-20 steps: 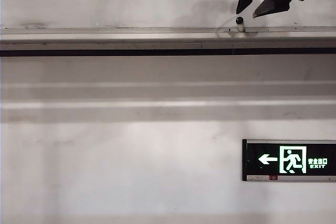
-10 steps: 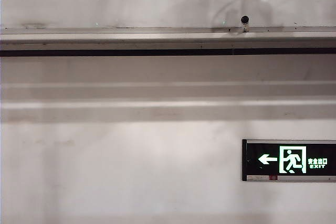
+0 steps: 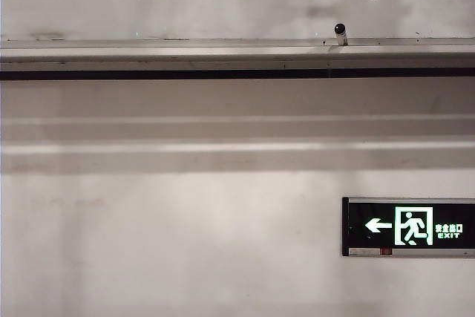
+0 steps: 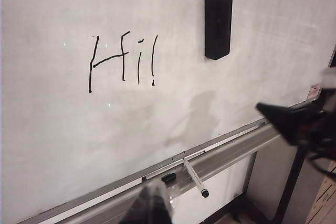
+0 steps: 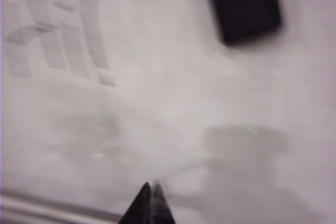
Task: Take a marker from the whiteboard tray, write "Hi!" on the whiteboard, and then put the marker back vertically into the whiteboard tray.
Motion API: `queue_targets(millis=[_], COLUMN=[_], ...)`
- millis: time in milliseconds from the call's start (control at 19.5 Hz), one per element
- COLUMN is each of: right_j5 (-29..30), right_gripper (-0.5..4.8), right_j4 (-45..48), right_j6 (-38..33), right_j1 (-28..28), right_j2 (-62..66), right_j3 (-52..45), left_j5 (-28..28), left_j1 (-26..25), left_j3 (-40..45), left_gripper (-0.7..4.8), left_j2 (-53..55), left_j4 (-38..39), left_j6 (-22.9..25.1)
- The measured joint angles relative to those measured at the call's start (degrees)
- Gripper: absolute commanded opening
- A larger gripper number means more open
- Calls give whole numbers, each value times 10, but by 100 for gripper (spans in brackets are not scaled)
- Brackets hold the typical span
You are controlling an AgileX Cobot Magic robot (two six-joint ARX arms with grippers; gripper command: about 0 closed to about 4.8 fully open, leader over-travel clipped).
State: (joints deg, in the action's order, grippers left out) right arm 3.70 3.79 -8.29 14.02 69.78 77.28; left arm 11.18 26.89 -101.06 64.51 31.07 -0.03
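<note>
Marker (image 3: 340, 33) back in the whiteboard tray (image 3: 223, 53), toward the right end of the exterior view, black cap uppermost and barrel reading as upright there. Seen from the left wrist as a white barrel slanting across the ledge, capped end nearest the camera, so true lean hard to settle. Above it, on the whiteboard (image 4: 63, 129), "Hi!" (image 4: 123, 59) in thin black strokes, with a black eraser (image 4: 218, 24) stuck to the panel just beside the lettering. Right gripper (image 5: 152, 198) clamped tight on nothing, fingertips pressed together, held off the board above the ledge and out of the exterior frame; nearer arm to the marker, judging by its dark bulk at the edge of the left wrist view. Left gripper (image 4: 152, 205) parked low before the tray, only one blurred fingertip showing, spread or closed impossible to tell. Writing done and pen released, by the look of it; only a clear withdrawal away from the standing barrel left. Below the ledge, matte cream wall and a lit green exit sign (image 3: 408, 226).
</note>
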Motion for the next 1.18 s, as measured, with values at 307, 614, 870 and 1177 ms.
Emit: queue_targets(millis=[307,614,870,1177], right_j5=[37,19,14,-51], right_gripper=[-6,-6,-6,-5], right_j4=[-120,-214,-110,-101], right_j6=[12,79,82,79], right_j1=[2,2,2,2], right_j2=[-118,-237,-382,-484], right_j3=[0,-47,-316,-457], left_j5=[0,-27,-74,-156], left_j1=[0,0,0,0], left_j3=[0,3,195,449], left_gripper=[-5,-5,-5,-6], left_j2=[0,-24,-159,-367], left_j4=[1,22,3,-49], left_j6=[0,-14,15,15])
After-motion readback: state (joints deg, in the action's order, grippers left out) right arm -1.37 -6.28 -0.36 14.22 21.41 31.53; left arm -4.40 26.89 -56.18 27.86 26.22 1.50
